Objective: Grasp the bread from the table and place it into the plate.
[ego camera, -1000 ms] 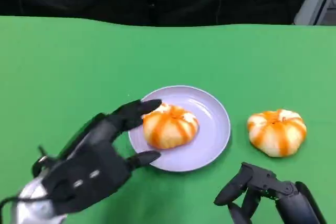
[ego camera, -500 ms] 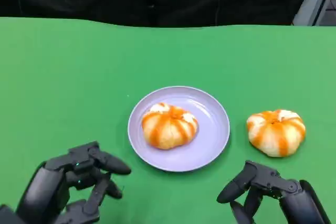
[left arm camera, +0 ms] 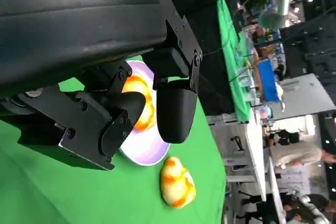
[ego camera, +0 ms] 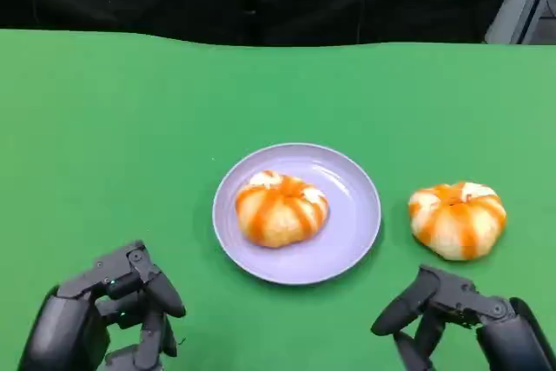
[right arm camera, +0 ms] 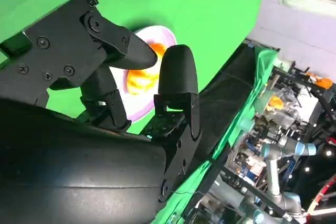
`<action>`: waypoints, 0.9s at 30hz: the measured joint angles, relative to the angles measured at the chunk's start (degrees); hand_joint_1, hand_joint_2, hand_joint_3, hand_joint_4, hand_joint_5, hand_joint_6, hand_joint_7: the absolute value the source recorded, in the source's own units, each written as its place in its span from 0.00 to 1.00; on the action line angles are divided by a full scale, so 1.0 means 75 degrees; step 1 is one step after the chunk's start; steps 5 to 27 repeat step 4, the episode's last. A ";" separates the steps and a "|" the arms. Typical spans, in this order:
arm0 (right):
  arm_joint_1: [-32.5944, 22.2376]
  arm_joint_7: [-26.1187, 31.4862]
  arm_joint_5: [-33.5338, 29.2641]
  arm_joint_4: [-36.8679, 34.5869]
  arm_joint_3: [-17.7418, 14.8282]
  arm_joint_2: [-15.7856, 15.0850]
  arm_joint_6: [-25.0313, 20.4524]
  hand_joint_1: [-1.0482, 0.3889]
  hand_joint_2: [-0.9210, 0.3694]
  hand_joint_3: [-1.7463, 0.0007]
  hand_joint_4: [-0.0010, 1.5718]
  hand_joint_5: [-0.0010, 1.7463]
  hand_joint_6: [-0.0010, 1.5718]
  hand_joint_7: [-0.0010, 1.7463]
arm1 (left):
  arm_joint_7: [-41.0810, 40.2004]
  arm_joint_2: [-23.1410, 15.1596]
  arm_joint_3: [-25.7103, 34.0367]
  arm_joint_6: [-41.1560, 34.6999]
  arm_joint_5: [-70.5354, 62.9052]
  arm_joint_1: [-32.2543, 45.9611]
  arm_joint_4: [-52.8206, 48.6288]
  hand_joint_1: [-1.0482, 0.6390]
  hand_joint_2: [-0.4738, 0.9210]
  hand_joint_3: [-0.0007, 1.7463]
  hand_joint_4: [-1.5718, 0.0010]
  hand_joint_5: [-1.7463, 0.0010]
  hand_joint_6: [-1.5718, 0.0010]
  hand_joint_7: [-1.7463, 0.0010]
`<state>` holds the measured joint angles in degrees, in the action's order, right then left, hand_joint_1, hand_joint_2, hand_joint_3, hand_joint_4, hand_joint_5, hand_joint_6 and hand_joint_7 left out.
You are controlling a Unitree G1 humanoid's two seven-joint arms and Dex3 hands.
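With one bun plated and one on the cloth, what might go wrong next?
1. The second orange-striped round bread lies on the green table close to the lilac round plate; reaching for it could nudge the plate.
2. The plated orange-striped bread sits left of centre, so placing another may bump it.
3. The right hand, nearly closed and near the table's front edge, may squash the soft bun.

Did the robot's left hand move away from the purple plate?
Yes. The left hand has pulled back from the plate rim toward the picture's lower left; it now sits apart from it, holding nothing.
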<state>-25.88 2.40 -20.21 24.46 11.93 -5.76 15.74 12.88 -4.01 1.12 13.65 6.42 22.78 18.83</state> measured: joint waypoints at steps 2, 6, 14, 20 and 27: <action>0.0001 -0.0002 0.0003 -0.0022 -0.0006 -0.0002 0.0024 0.64 0.37 0.34 0.53 0.90 0.48 0.67 | 0.0003 0.0016 -0.0046 0.0103 0.0001 -0.0004 -0.0050 0.65 0.68 0.73 0.46 0.00 0.53 0.09; 0.0007 -0.0002 0.0003 -0.0063 -0.0006 -0.0002 0.0091 0.64 0.37 0.33 0.52 0.89 0.48 0.68 | 0.0003 0.0022 -0.0083 0.0188 0.0001 -0.0009 -0.0123 0.64 0.68 0.73 0.46 0.00 0.52 0.10; 0.0007 -0.0002 0.0003 -0.0063 -0.0006 -0.0002 0.0091 0.64 0.37 0.33 0.52 0.89 0.48 0.68 | 0.0003 0.0022 -0.0083 0.0188 0.0001 -0.0009 -0.0123 0.64 0.68 0.73 0.46 0.00 0.52 0.10; 0.0007 -0.0002 0.0003 -0.0063 -0.0006 -0.0002 0.0091 0.64 0.37 0.33 0.52 0.89 0.48 0.68 | 0.0003 0.0022 -0.0083 0.0188 0.0001 -0.0009 -0.0123 0.64 0.68 0.73 0.46 0.00 0.52 0.10; 0.0007 -0.0002 0.0003 -0.0063 -0.0006 -0.0002 0.0091 0.64 0.37 0.33 0.52 0.89 0.48 0.68 | 0.0003 0.0022 -0.0083 0.0188 0.0001 -0.0009 -0.0123 0.64 0.68 0.73 0.46 0.00 0.52 0.10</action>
